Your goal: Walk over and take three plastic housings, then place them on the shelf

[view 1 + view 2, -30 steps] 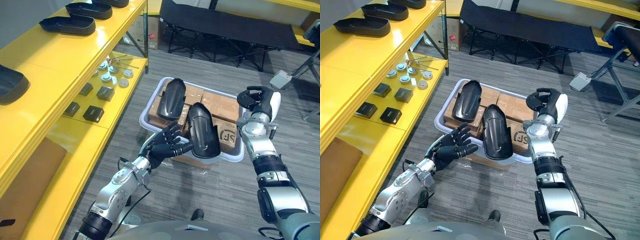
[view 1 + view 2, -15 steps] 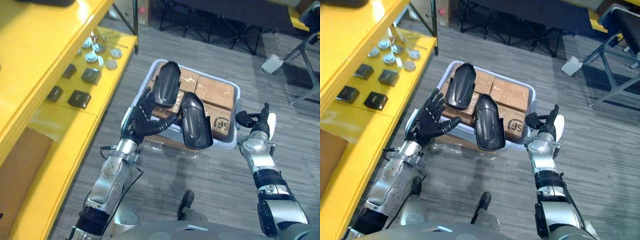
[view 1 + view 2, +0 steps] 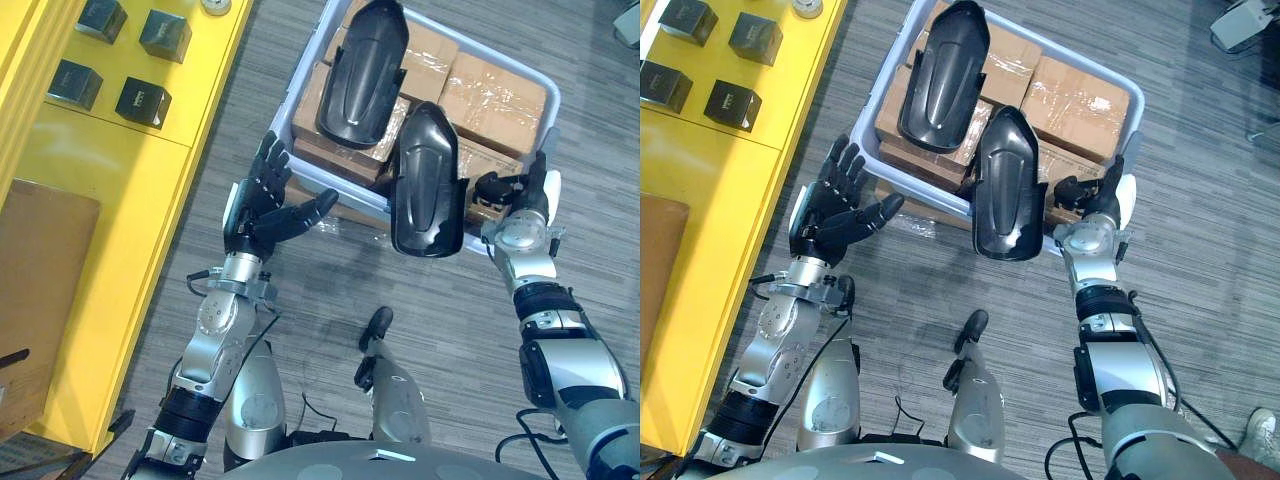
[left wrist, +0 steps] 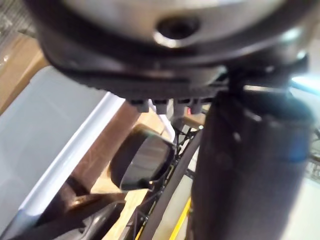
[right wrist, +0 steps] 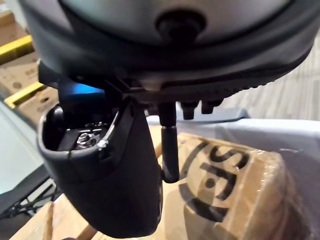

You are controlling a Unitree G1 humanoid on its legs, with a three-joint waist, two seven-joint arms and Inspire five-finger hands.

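Your left hand (image 3: pixel 258 215) hangs spread and empty beside the bin (image 3: pixel 345 187), your right hand (image 3: pixel 512 190), grip I cannot tell, at its other corner, likely flanking the near housing (image 3: pixel 428 180) lying with the far housing (image 3: pixel 360 75) on boxes (image 3: pixel 495 95)

- Grey wood-plank floor (image 3: pixel 330 300) runs underfoot.
- A yellow shelf (image 3: pixel 110 180) stands along the left, bearing small dark boxes (image 3: pixel 143 100) and a brown cardboard sheet (image 3: pixel 40 300).
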